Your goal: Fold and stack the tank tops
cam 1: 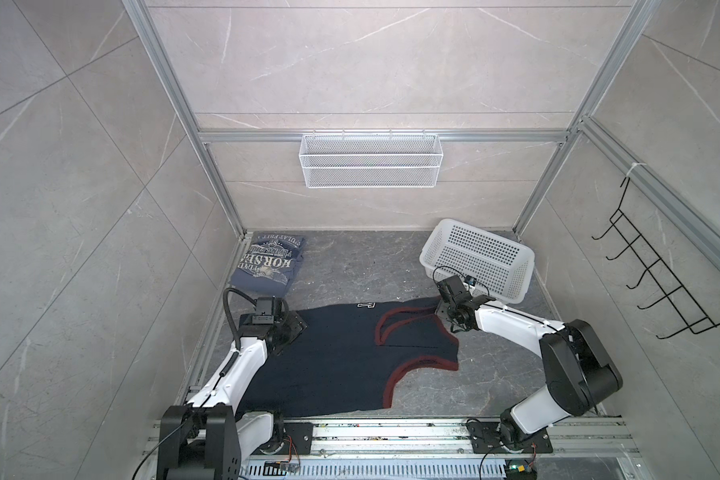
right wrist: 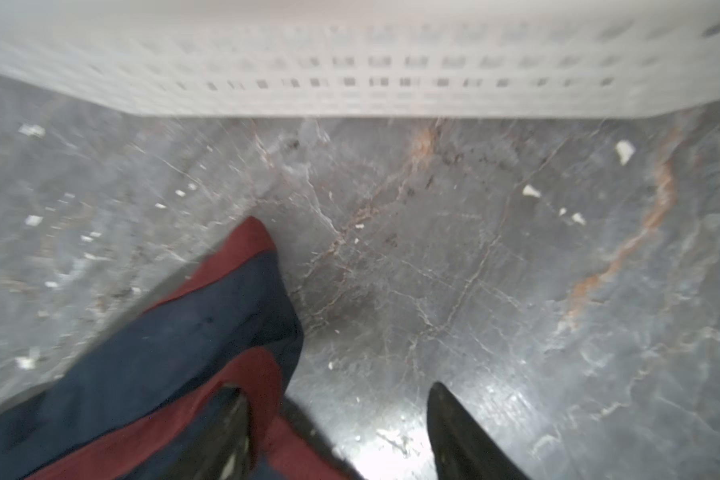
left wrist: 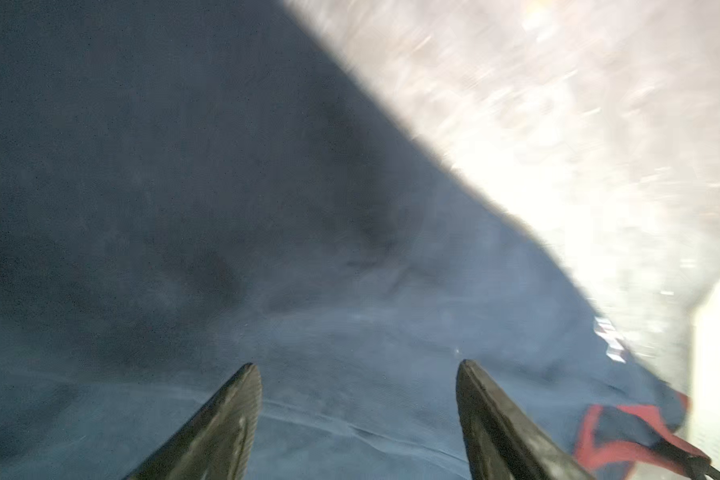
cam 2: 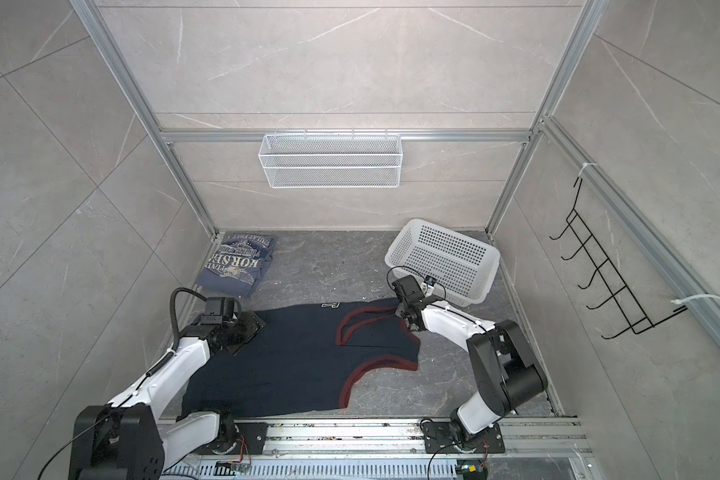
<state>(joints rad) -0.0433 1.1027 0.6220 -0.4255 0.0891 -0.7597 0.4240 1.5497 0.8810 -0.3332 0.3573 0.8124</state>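
1. The navy tank top point(cam 1: 329, 361) with maroon trim lies spread flat on the dark marble table point(cam 1: 350, 266). In both top views it covers the middle and reaches the 6 o'clock edge, with its straps and armholes toward 3 o'clock and its hem toward 9 o'clock
2. The slate-blue tank top point(cam 1: 267, 264) lies folded with its white lettering up in the table's 10 o'clock corner, near the navy one's far edge
3. The left gripper point(left wrist: 357, 365) hangs low over the navy top's 9 o'clock end. Its jaws are well apart and only dark cloth shows between them. The wrist view is too blurred to tell whether the tips touch the fabric
4. The right gripper point(right wrist: 336, 388) sits at the navy top's 1 o'clock corner by the far strap. Its jaws are spread with bare table between them, and the maroon-edged strap end lies beneath one finger point(right wrist: 229, 428) without being pinched
5. The white basket point(cam 1: 479, 257) sits at the table's 2 o'clock, just beyond the right gripper
6. A wire basket point(cam 1: 371, 160) hangs on the back rail at 12 o'clock, and a hook rack point(cam 1: 657, 286) on the wall at 3 o'clock
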